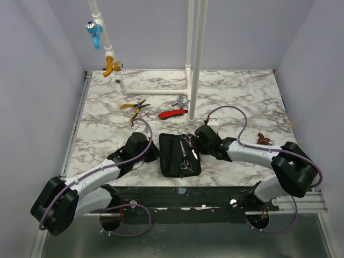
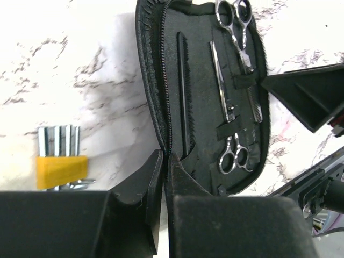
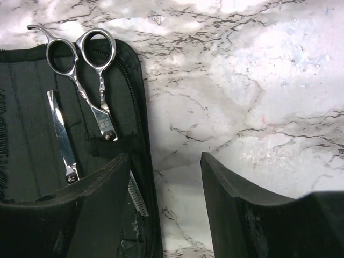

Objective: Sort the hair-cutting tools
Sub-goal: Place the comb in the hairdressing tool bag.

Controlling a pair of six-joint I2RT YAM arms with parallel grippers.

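**Task status.** The case (image 1: 171, 159) lies open and flat on the table (image 1: 107, 134), centred just ahead of the two arm bases. The hair-cutting tools sit inside it:

- the comb (image 2: 183, 97) lies lengthwise along the left half;
- the near scissors' blades lie beside it, their lower end under a strap;
- the far scissors (image 2: 235, 21) and near scissors (image 2: 232, 157) occupy the right half, rings toward opposite ends.

No hair-cutting tool is visible loose on the marble. The yellow-handled pliers (image 1: 134, 106) and red-handled tool (image 1: 172, 113) lie well apart from the case, toward the back. Judgement: loading is essentially complete. What remains, if anything, is seating the items and closing the case (its zipper is open all round).

**Arm pose.** Both arms reach inward and low, flanking the case.

- The left gripper (image 2: 165, 177) is at the case's left rim with its fingers pressed almost together. The zipper edge runs into the gap, so it appears to pinch that rim.
- The right gripper (image 3: 165, 158) is spread wide and holds nothing. One finger is over the case's right edge and the other over bare marble.
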